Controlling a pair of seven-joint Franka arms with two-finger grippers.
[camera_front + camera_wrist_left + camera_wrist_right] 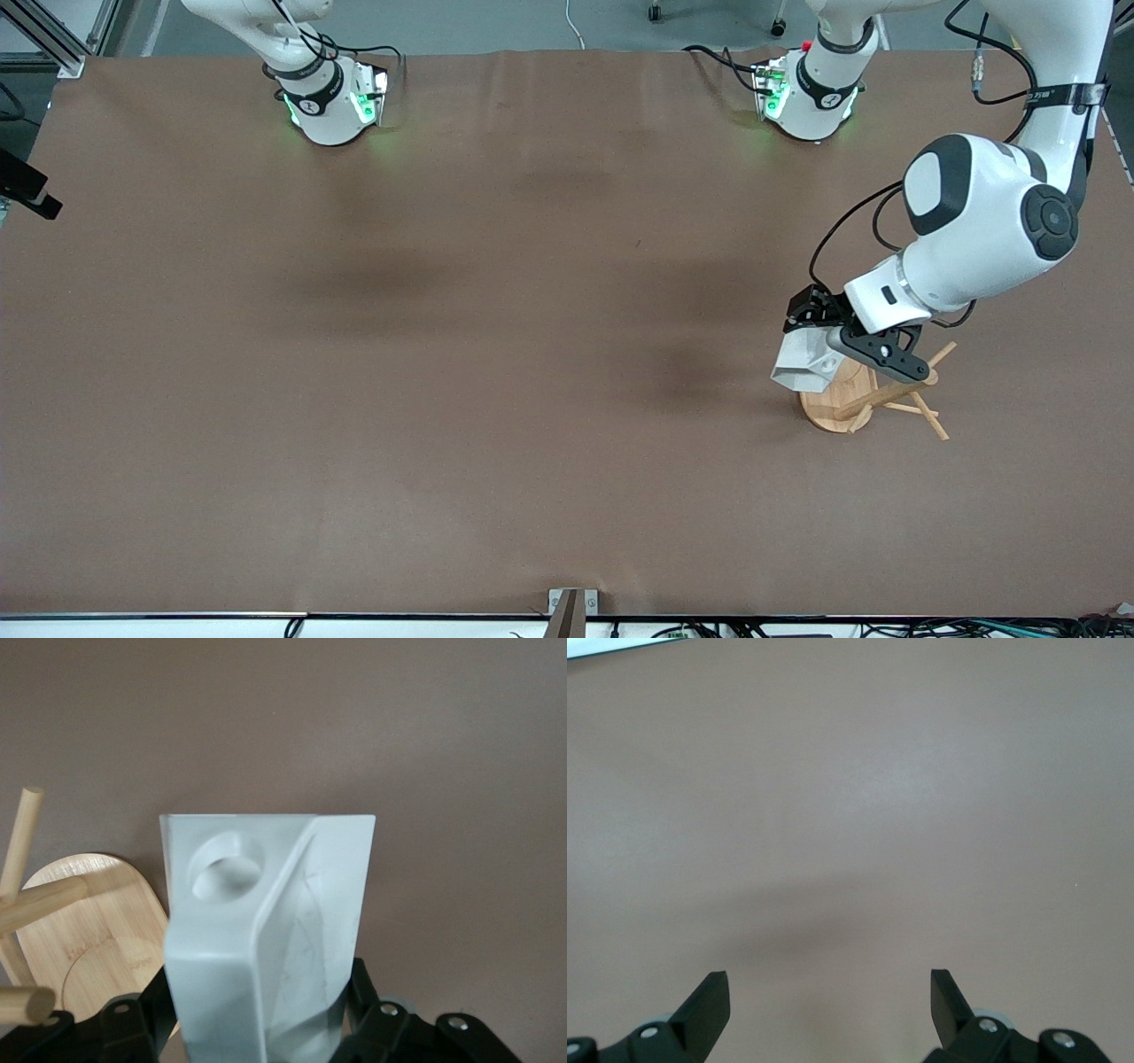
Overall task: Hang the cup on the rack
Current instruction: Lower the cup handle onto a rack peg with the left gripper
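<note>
1. The brown paper-covered worktop (496,354) carries one thing only: the light bamboo mug rack (873,400) with its flat oval base, central post and thin slanting pegs, standing toward the left arm's end.
2. The left arm reaches down from its base to hang over that rack; its black two-finger end effector (819,330) is clamped on the small white faceted cup (808,361) with the pierced tab handle, carried high in the air, well above the rack's base.
3. The right end effector (829,1001), fingers spread wide and holding nothing, waits over bare worktop, partly in the front view at its left edge.
4. The relation that counts: in the left wrist view the round handle hole (228,868) faces outward, the nearest peg (19,853) just beside the cup and not yet in the hole, so the cup likely must shift sideways toward the post to thread it.
</note>
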